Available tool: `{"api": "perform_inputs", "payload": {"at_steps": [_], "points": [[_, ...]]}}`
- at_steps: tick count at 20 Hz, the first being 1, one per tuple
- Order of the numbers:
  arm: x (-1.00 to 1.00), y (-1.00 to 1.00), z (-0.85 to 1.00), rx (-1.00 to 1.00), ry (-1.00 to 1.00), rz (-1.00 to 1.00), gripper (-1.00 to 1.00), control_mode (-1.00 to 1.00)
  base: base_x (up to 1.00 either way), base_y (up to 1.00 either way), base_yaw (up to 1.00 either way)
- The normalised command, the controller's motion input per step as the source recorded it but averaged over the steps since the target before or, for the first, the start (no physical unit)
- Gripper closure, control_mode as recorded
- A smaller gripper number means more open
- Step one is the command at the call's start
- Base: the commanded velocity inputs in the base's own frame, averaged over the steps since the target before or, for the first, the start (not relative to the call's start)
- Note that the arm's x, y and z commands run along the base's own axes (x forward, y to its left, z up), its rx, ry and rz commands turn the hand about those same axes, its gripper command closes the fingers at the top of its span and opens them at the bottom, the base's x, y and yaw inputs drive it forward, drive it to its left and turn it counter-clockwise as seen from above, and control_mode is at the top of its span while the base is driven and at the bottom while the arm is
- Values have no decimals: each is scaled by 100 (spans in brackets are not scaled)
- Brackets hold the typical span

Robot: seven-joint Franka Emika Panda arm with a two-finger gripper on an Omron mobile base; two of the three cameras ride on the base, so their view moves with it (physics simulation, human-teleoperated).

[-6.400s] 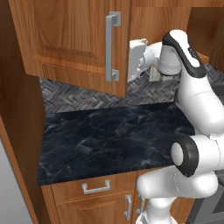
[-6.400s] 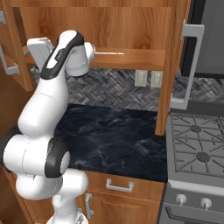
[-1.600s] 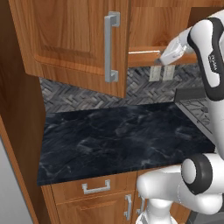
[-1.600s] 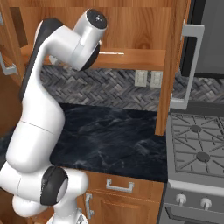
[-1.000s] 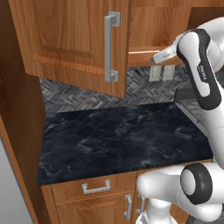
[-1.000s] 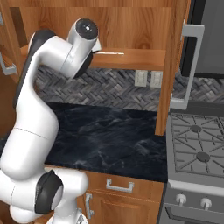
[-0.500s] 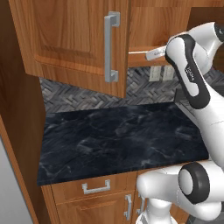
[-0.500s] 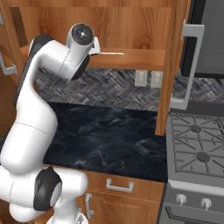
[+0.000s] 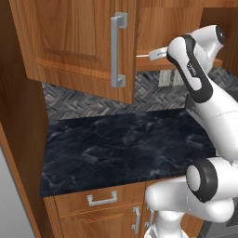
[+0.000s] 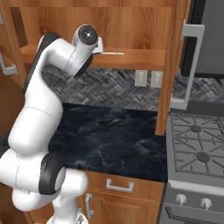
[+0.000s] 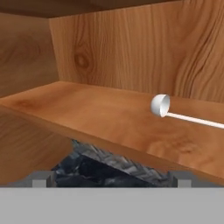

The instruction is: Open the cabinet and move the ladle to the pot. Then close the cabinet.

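Note:
The cabinet stands with both doors open: the left door (image 9: 79,42) with its silver bar handle (image 9: 118,49), and the right door (image 10: 173,65) seen edge-on. The ladle (image 11: 160,105) is white and lies on the cabinet's shelf (image 11: 87,113), its bowl to the left and its thin handle (image 10: 111,53) running right. My gripper (image 11: 111,179) is open and empty in front of the shelf's edge, short of the ladle and to its left in the hand view. From the left base view the gripper (image 9: 155,54) points at the shelf front. The pot is out of view.
A black marble counter (image 9: 121,148) lies below the cabinet, with a herringbone backsplash and wall outlets (image 10: 146,78) behind it. A gas stove (image 10: 197,146) stands to the right. The right door's handle (image 10: 190,65) juts out over the stove side. Base drawers (image 9: 102,199) sit under the counter.
The hand has swung right along the shelf front and turned toward the open cabinet. The jaws stayed open. The ladle and doors have not moved.

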Motion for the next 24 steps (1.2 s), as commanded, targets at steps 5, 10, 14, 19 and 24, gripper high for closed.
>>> {"api": "perform_inputs", "payload": {"at_steps": [5, 10, 14, 19, 24], "points": [[40, 0, 0, 0, 3, 0, -100, -100, 0, 0, 0], [40, 0, -3, 0, 2, 0, -100, -100, 0, 0, 0], [39, 0, -8, 0, 0, 0, -100, -100, 0, 0, 0], [34, 7, -18, 0, 0, 0, -100, -100, 0, 0, 0], [27, 12, -14, 0, 0, -1, -100, -100, 0, 0, 0]]}}
